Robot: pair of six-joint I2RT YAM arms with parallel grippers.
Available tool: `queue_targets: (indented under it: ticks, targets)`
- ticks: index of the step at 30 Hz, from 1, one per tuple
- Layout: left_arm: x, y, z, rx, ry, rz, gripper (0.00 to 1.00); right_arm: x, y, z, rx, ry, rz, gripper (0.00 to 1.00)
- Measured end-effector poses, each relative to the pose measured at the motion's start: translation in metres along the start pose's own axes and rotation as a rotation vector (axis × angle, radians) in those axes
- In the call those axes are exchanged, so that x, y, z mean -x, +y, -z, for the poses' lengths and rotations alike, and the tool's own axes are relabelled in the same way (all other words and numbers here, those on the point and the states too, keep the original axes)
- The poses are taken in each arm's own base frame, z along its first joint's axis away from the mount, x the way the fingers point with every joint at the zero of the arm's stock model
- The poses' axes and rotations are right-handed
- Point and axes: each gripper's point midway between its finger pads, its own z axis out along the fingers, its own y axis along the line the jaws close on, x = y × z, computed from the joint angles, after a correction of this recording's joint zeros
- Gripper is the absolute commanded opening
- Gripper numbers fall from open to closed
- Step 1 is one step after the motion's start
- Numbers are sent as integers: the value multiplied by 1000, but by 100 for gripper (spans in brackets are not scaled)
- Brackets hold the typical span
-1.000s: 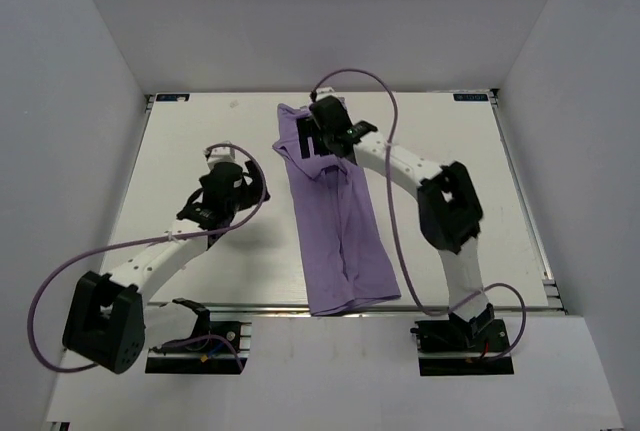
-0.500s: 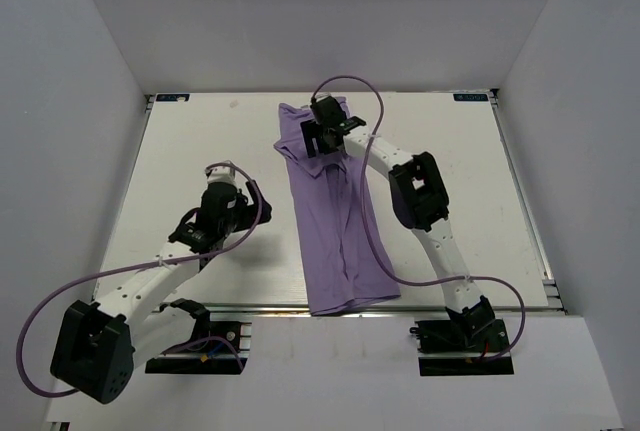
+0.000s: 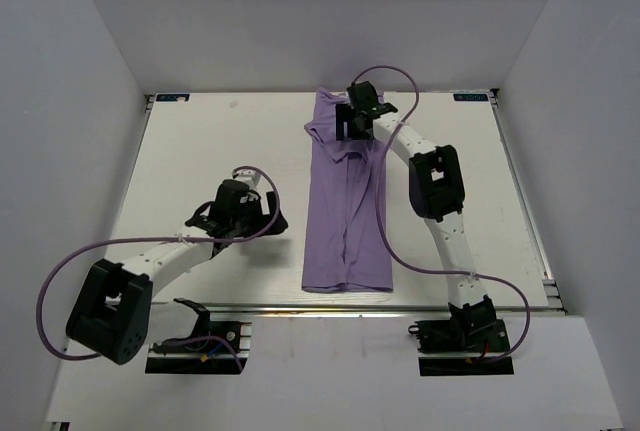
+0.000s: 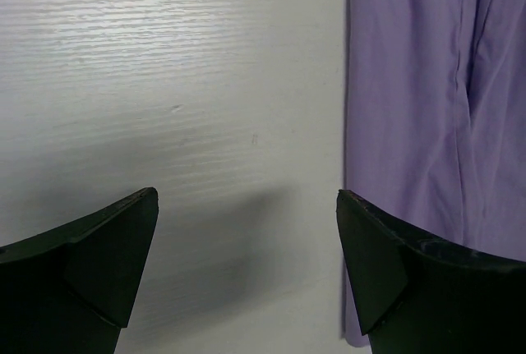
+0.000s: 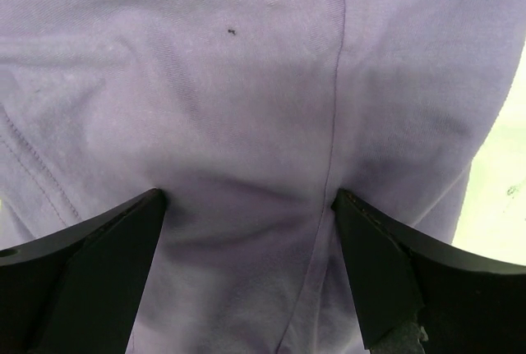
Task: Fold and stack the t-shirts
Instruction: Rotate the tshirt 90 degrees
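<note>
A lavender t-shirt (image 3: 345,211) lies folded into a long strip from the table's far edge to its near edge. My right gripper (image 3: 351,127) is over the strip's far end. In the right wrist view the gripper (image 5: 248,198) is open, its fingers (image 5: 99,255) press down on the cloth (image 5: 246,83), and the cloth bulges between them. My left gripper (image 3: 277,221) is low over the bare table, just left of the strip's left edge. In the left wrist view it (image 4: 246,198) is open and empty, with the shirt's edge (image 4: 411,124) by its right finger.
The white table (image 3: 200,141) has raised rails at its far edge (image 3: 240,95) and near edge (image 3: 260,308). Grey walls stand on three sides. Purple cables (image 3: 385,241) trail from both arms, and the right one crosses the shirt.
My right gripper has moved right and farther back with the shirt's far end, so the strip now lies straighter. My left gripper has moved right toward the shirt's left edge.
</note>
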Motion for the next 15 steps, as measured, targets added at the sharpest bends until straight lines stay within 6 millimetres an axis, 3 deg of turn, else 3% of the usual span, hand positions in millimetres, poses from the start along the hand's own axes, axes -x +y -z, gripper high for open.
queue_targets:
  ticks: [4, 7, 9, 15]
  targets:
    - [-12, -15, -7, -67, 76, -23, 100, 3, 8, 7, 56, 4, 15, 90]
    - [-28, -30, -5, -131, 138, -50, 100, 1, 21, 33, 117, 7, 33, 90]
    - [-37, -45, 0, -181, 164, -84, 100, 0, 27, 60, 153, -12, 37, 90]
    - [-62, -78, 21, -289, 214, -180, 100, -19, 15, 194, 194, -126, -2, 90]
